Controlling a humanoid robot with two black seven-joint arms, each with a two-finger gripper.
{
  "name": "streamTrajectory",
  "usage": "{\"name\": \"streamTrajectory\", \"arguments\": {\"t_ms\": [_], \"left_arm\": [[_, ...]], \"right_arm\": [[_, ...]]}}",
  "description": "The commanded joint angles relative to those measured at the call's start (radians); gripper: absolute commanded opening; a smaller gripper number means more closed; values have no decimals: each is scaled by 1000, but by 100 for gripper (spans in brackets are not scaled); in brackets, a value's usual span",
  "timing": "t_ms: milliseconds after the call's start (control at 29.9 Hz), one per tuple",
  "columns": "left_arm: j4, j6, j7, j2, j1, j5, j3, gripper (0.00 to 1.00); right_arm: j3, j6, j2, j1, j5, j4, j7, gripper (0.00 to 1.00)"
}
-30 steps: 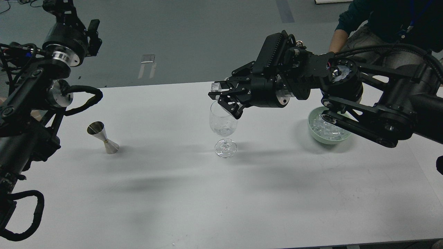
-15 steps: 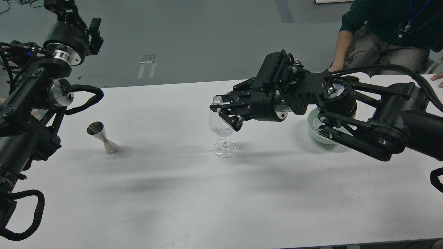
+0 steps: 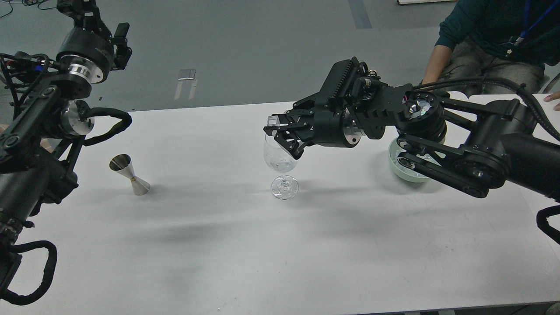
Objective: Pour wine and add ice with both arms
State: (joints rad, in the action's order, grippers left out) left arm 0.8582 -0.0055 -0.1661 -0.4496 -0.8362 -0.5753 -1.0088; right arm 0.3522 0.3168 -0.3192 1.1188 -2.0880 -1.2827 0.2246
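Note:
A clear wine glass (image 3: 281,158) stands upright at mid-table with a little clear ice (image 3: 282,166) in its bowl. My right gripper (image 3: 278,130) hovers just over the glass rim. It is shut on a small clear ice cube (image 3: 272,120) held at its fingertips. A pale green bowl (image 3: 396,165) of ice stands to the right, mostly hidden behind my right arm. My left gripper (image 3: 120,43) is raised at the far top left, away from the table, dark and small.
A silver double-cone jigger (image 3: 130,174) stands on the white table (image 3: 218,245) at the left. A seated person (image 3: 485,39) is at the back right, with a hand (image 3: 552,99) at the table's far right edge.
My right gripper, with the ice cube, dipped to the glass rim, then rose slightly. My right arm shifted left and now hides more of the bowl. My left arm barely moved.

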Motion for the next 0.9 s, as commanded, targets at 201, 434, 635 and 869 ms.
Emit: {"name": "streamTrajectory", "arguments": {"t_ms": [201,434,635,869], "left_arm": [[2,-1,2,-6,-14,0,-1,98],[2,2,2,-1,-14,0,-1,98],[2,2,2,-4,-15,0,-1,98],[2,1,2,-4,-14,0,-1,98]], "right_arm": [[-2,2,0,-5,2,14,2,0],[-2,2,3,-4,5,13,2,0],[1,31,5,1,11,3,5,0],[-1,53,6,4,13,0,13,0]]}}
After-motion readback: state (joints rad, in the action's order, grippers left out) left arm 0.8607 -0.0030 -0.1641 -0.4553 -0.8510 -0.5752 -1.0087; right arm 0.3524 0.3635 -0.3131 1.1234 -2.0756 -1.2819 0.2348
